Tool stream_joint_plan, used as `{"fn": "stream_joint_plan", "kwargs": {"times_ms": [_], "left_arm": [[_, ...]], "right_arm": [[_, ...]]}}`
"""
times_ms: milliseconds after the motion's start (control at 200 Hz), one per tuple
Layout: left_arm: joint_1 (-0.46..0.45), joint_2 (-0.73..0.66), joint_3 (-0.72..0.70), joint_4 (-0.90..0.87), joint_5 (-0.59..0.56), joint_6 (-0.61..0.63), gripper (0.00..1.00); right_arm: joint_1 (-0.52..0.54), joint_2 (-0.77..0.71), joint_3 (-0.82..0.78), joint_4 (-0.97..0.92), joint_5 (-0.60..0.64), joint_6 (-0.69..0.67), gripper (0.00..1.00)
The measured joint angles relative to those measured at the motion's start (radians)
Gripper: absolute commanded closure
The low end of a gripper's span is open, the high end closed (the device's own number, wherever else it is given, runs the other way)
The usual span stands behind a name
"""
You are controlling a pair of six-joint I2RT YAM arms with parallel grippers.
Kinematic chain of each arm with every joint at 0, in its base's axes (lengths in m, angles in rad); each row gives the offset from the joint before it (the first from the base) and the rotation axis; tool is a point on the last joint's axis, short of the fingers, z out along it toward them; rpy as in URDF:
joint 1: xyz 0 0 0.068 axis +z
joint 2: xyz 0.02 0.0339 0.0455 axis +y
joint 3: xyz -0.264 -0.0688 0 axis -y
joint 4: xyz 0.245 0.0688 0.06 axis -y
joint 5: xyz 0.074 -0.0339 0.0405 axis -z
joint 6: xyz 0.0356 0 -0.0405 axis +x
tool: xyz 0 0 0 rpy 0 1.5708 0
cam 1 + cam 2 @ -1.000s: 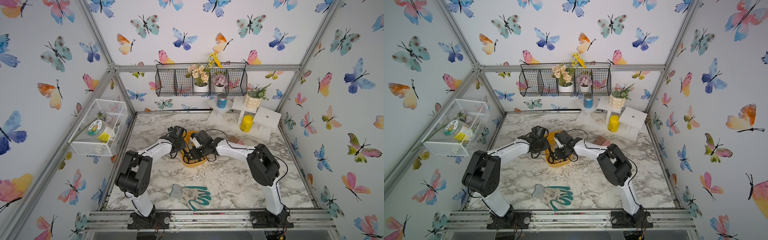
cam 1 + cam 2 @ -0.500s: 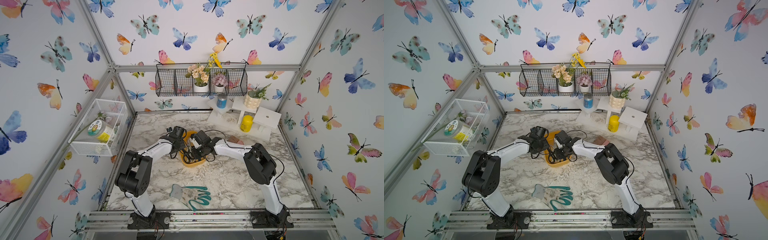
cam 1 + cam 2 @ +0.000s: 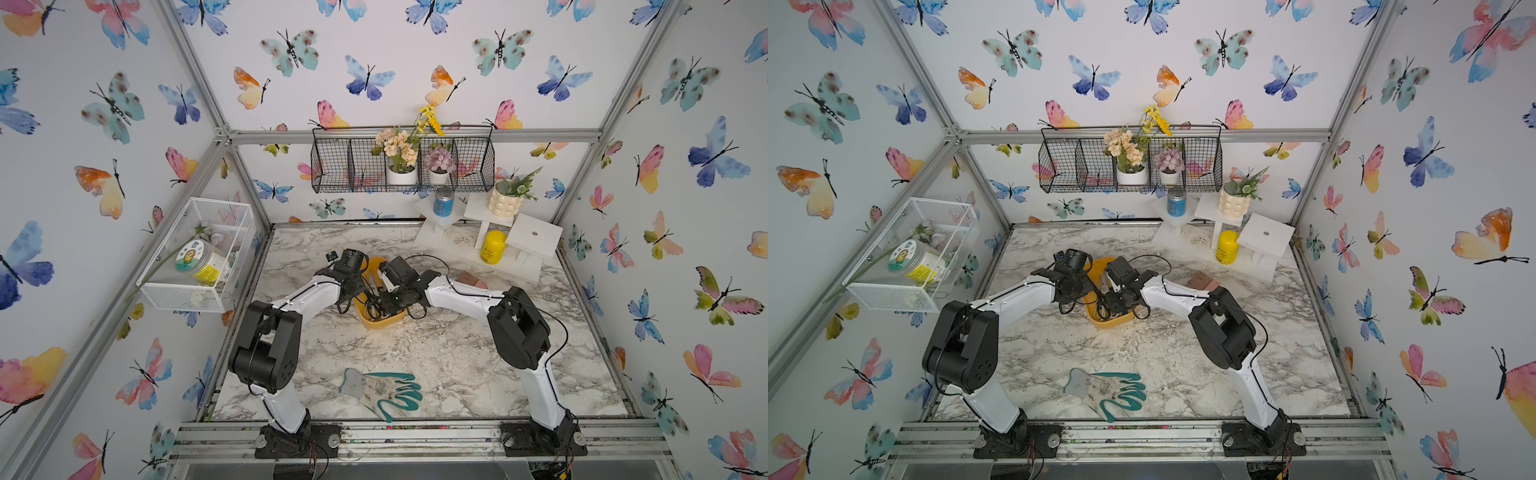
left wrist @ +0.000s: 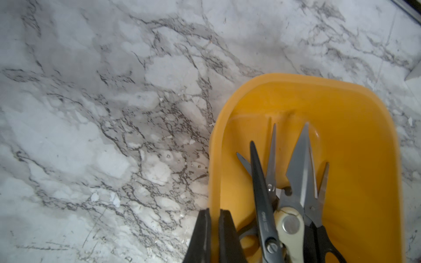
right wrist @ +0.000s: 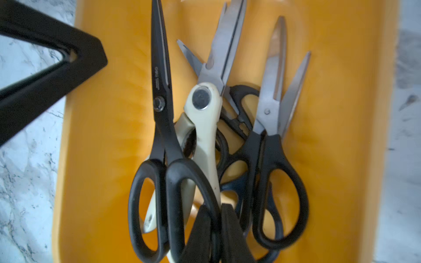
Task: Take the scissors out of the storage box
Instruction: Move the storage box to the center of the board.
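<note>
In both top views the left gripper (image 3: 362,293) (image 3: 1087,294) and the right gripper (image 3: 379,306) (image 3: 1106,308) are dipping from opposite sides into the shallow yellow plastic storage box (image 3: 384,325) (image 3: 1115,323). The box is sitting on the white, grey-veined marble tabletop (image 3: 415,357) right beneath them; their fingertips are too small there to judge. In the left wrist view the left gripper (image 4: 214,230) is pinching the side wall of the storage box (image 4: 341,102), its black fingers (image 4: 201,230) drawn tight on the rim. The heap of scissors (image 4: 296,182) is lying inside the box just beside it, blades pointing away from the fingertips. In the right wrist view the right gripper (image 5: 215,230) is clamping together on one handle ring of the all-black scissors (image 5: 161,107), which are lying on top of the heap. The cream-handled shears (image 5: 205,118) are touching them close ahead of the fingertips. The steel-bladed black-handled pair (image 5: 271,145) is resting a little farther to the side, all within the box.
</note>
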State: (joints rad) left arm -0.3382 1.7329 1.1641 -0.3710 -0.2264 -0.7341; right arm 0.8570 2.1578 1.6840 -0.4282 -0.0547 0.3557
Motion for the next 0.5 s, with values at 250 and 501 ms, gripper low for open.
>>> {"fn": "stream_joint_plan", "kwargs": {"times_ms": [250,501], "left_arm": [[0.100,0.000,0.006,-0.001,0.001,-0.003,1.00],[0.148,0.000,-0.026,0.016,0.003,0.000,1.00]], "right_arm": [[-0.020,-0.002,0.060,-0.002,0.027,0.011,0.97],[-0.089,-0.105,-0.051,0.048,0.037,0.092,0.97]]}}
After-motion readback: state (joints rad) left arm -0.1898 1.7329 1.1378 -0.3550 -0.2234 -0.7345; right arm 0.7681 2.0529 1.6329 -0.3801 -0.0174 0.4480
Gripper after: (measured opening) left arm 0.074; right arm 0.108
